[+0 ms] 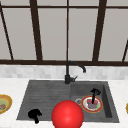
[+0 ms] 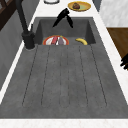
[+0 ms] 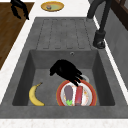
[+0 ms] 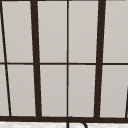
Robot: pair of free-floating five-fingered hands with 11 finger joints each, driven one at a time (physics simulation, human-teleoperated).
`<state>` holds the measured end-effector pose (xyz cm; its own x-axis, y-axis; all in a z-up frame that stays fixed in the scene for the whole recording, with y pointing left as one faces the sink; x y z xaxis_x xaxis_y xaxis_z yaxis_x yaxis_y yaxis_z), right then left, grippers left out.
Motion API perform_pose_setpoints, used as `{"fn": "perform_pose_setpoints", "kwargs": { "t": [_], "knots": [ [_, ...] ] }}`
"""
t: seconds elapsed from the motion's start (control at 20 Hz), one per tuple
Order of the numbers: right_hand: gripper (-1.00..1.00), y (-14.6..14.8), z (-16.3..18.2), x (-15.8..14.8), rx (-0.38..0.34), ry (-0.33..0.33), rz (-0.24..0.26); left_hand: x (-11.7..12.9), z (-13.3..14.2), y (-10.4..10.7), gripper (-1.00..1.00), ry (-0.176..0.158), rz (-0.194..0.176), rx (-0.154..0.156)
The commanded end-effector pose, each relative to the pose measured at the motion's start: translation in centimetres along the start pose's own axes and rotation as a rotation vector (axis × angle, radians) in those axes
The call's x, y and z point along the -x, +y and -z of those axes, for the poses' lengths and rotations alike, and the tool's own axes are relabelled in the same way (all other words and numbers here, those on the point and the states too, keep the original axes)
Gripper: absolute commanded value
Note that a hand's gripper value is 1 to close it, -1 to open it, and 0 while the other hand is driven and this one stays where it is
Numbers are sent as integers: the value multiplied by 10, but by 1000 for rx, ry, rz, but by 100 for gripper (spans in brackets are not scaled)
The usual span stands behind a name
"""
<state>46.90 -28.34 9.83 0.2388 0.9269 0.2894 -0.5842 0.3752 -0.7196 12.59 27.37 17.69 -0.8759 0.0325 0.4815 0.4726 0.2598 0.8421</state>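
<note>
A red-rimmed plate [image 3: 88,88] lies in the sink basin [image 3: 37,72] with a purple eggplant [image 3: 68,92] and a red stick-shaped item [image 3: 79,95] on it. My right hand [image 3: 65,70] hovers just over the plate, open, its fingertips [image 3: 76,81] pointing down at the plate's far edge. The same right hand [image 1: 94,94] is above the plate [image 1: 85,103] in the front view and over the basin [image 2: 62,16] in the left side view. A banana [image 3: 35,95] rests on the basin floor beside the plate. My left hand [image 1: 34,114] floats at the sink's front left corner, open and holding nothing.
A black faucet [image 1: 68,72] stands behind the sink. The ribbed drainboard [image 1: 42,96] lies left of the basin. A large red ball [image 1: 67,115] shows close up in the front view. A yellow plate with food [image 1: 3,103] is on the left counter. A window fills the wall behind.
</note>
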Motion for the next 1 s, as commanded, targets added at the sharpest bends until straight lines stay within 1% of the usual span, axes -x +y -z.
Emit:
{"fn": "perform_pose_setpoints", "kwargs": {
  "t": [0.0, 0.15, 0.45, 0.55, 0.65, 0.85, 0.95],
  "knots": [
    [-100, 7, -21, 3, 23, -23, -10, 0, 0, 0, 0, 0, 0, 0],
    [-100, 15, -35, 6, 7, -30, -19, 0, 0, 0, 0, 0, 0, 0],
    [-100, 27, -60, 6, 10, -60, -33, 0, 0, 0, 0, 0, 0, 0],
    [-100, 28, -68, 7, 26, -64, -43, 0, 0, 0, 0, 0, 0, 0],
    [-100, 28, -76, 9, 59, -71, -48, 0, 0, 0, 0, 0, 0, 0],
    [-100, 32, -98, 11, 69, -80, -44, 0, 0, 0, 0, 0, 0, 0],
    [-100, 35, -110, 12, 86, -81, -41, 0, 0, 0, 0, 0, 0, 0]
  ]
}}
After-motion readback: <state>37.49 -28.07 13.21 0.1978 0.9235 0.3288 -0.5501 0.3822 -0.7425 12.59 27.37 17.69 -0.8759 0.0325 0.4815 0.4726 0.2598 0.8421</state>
